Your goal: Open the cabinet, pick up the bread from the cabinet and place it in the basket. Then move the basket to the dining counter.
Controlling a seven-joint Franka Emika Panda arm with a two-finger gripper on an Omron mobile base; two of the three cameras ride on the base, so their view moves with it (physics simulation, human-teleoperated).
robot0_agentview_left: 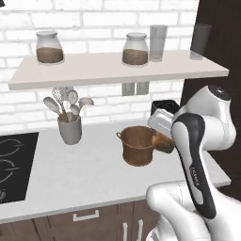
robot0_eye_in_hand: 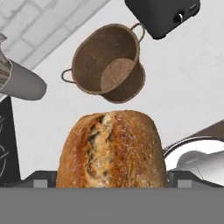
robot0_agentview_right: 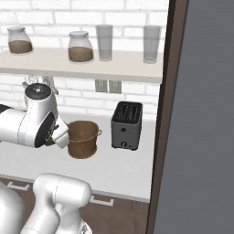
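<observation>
1 bread (robot0_eye_in_hand: 113, 151) in hand (robot0_eye_in_hand: 112, 181) beside basket (robot0_eye_in_hand: 107, 63)

- No text, brand or number can be read anywhere.
- The dark part of the robot arm (robot0_agentview_left: 195, 172) carries small white lettering, too small and blurred to read.

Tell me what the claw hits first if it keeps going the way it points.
Holding the bread, the claw aims down at the counter beside the basket; probably the counter comes first, though depth is unclear.
</observation>
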